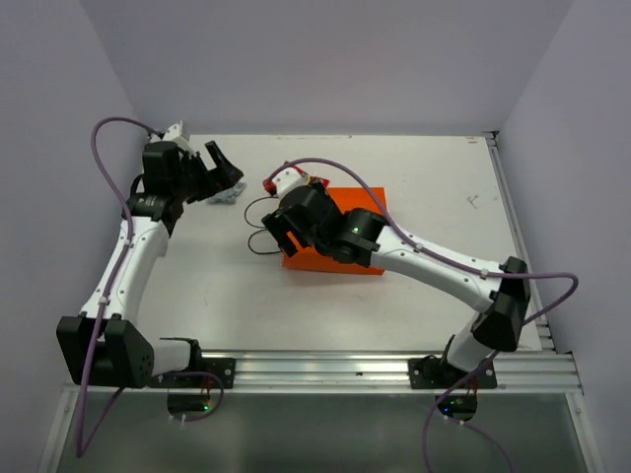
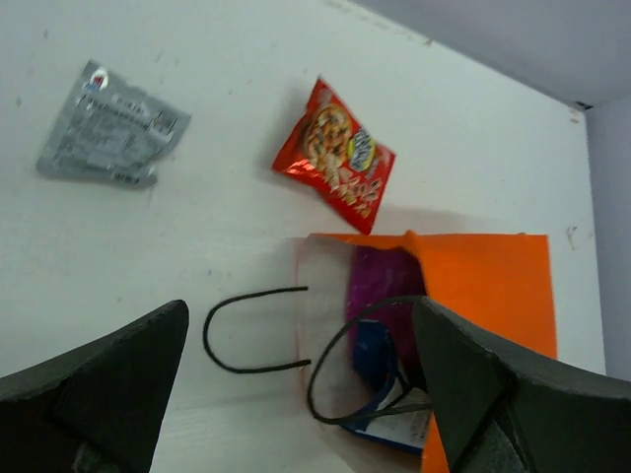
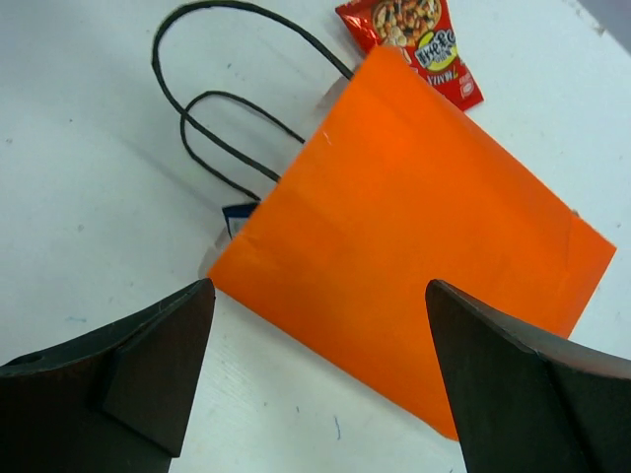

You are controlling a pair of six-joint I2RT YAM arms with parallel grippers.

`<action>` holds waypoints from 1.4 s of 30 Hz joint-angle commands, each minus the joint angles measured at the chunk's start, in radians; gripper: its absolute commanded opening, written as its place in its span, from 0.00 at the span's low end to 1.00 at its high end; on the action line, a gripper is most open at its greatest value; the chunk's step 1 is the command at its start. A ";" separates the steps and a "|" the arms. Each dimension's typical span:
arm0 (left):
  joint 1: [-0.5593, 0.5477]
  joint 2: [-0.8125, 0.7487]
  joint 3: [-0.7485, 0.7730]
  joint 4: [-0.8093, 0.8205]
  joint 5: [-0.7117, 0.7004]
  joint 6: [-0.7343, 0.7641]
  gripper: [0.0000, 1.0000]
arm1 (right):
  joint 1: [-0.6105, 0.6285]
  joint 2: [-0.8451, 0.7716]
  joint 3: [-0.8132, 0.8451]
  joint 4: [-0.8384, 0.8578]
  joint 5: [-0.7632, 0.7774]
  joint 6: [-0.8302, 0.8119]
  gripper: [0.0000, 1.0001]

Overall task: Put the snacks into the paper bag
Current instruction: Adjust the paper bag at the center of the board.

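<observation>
Bag [image 2: 493, 286] flat, bright orange, pale inside; L tool [image 2: 301, 307], R tool [image 3: 320, 286] apart.

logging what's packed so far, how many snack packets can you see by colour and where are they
red packet: 1, on the table
silver-grey packet: 1, on the table
magenta packet: 1, inside the paper bag
dark blue packet: 1, at the bag's mouth
total: 4

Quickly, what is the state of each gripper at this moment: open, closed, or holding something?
Left gripper: open, holding nothing.
Right gripper: open, holding nothing, above the paper bag.
</observation>
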 commanded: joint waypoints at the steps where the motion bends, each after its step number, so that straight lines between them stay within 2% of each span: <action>1: 0.069 -0.016 -0.144 0.075 0.019 -0.020 0.99 | 0.066 0.126 0.142 -0.042 0.222 -0.051 0.93; 6: 0.132 -0.046 -0.341 0.164 -0.025 -0.064 0.98 | 0.105 0.338 0.315 -0.112 0.342 -0.063 0.93; 9: 0.146 -0.056 -0.402 0.201 -0.015 -0.081 0.98 | 0.111 0.432 0.425 -0.174 0.422 -0.066 0.93; 13: 0.146 -0.059 -0.406 0.201 -0.002 -0.072 0.97 | 0.111 0.589 0.525 -0.214 0.512 -0.086 0.91; 20: 0.146 -0.059 -0.408 0.198 0.024 -0.061 0.96 | 0.085 0.714 0.639 -0.267 0.647 -0.074 0.76; 24: 0.145 -0.050 -0.419 0.209 0.074 -0.057 0.95 | 0.050 0.694 0.607 -0.281 0.661 -0.034 0.69; 27: 0.146 -0.038 -0.417 0.201 0.096 -0.045 0.95 | 0.036 0.668 0.576 -0.264 0.687 -0.037 0.57; 28: 0.143 -0.030 -0.417 0.198 0.100 -0.044 0.95 | 0.027 0.661 0.572 -0.266 0.687 -0.034 0.48; 30: 0.143 -0.024 -0.417 0.197 0.123 -0.040 0.95 | 0.017 0.633 0.555 -0.260 0.687 -0.031 0.37; 31: 0.142 -0.013 -0.417 0.197 0.131 -0.035 0.95 | 0.010 0.621 0.549 -0.252 0.683 -0.031 0.25; 33: 0.139 0.005 -0.411 0.194 0.180 -0.028 0.95 | 0.003 0.592 0.526 -0.247 0.668 -0.025 0.15; 34: 0.133 0.028 -0.408 0.192 0.200 -0.020 0.95 | -0.003 0.561 0.518 -0.237 0.648 -0.016 0.05; 36: 0.114 0.054 -0.394 0.180 0.229 -0.012 0.95 | -0.006 0.523 0.489 -0.217 0.626 -0.014 0.00; 42: 0.041 0.114 -0.388 0.204 0.240 -0.024 0.95 | -0.020 0.429 0.455 -0.200 0.569 0.003 0.00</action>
